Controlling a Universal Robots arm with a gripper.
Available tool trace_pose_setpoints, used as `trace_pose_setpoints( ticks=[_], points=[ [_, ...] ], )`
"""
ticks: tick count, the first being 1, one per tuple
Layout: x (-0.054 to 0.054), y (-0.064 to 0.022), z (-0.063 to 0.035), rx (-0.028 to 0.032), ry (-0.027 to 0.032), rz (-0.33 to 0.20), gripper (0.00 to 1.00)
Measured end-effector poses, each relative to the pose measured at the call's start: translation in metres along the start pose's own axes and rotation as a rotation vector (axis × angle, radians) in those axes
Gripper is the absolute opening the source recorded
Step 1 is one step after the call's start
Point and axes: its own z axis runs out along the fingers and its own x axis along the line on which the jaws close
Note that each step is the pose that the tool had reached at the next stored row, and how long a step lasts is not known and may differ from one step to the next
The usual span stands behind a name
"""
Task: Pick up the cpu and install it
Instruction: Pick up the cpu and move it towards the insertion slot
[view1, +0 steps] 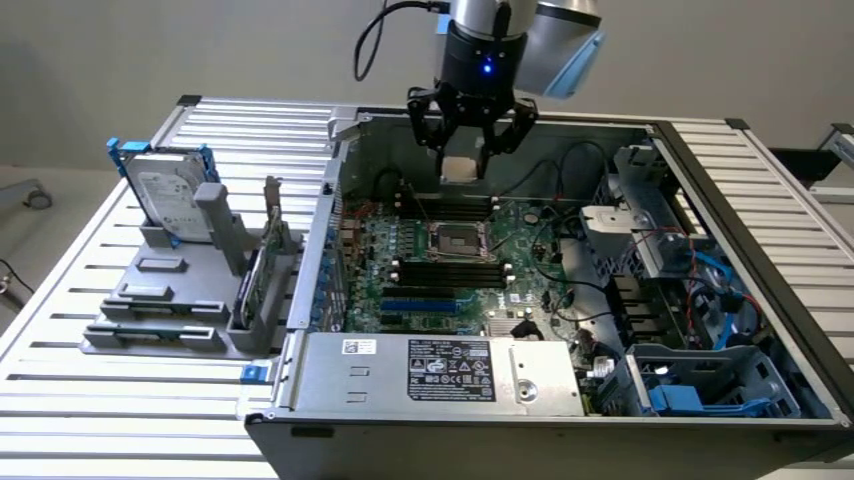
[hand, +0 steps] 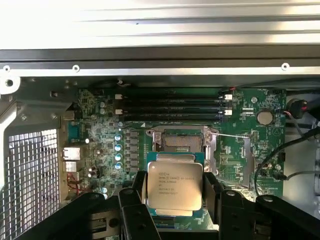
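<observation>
Above the open black and silver computer case (view1: 534, 445), the black multi-fingered gripper (view1: 465, 158) hangs from the arm with the small, flat square cpu with a pale silver-grey metal top (hand: 174, 184) clamped between its fingers (hand: 212, 192). The jaws press on opposite edges of the chip, which leaves its printed top face visible and, by the look of it, its underside free to meet the contacts. The cpu is held level and clear of everything below, a sensible way to carry a part that must go down flat. In the wrist view it sits just beside the black square-framed socket (hand: 181, 142) on the green motherboard (hand: 100, 135), its edges roughly square to the frame; the socket looks uncovered and unfilled, so the installation appears not yet done. Well apart, on the exterior view's left, the larger silver rectangular hard drive with a blue frame (view1: 171, 190) stands upright in a grey plastic holder (view1: 174, 300) outside the case.
</observation>
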Motion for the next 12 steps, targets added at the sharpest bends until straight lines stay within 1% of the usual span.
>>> trace_pose_setpoints(
  ticks=[12],
  points=[
    [-0.007, 0.0056, 0.0218, 0.0001, 0.0000, 0.000, 0.55]
  ],
)
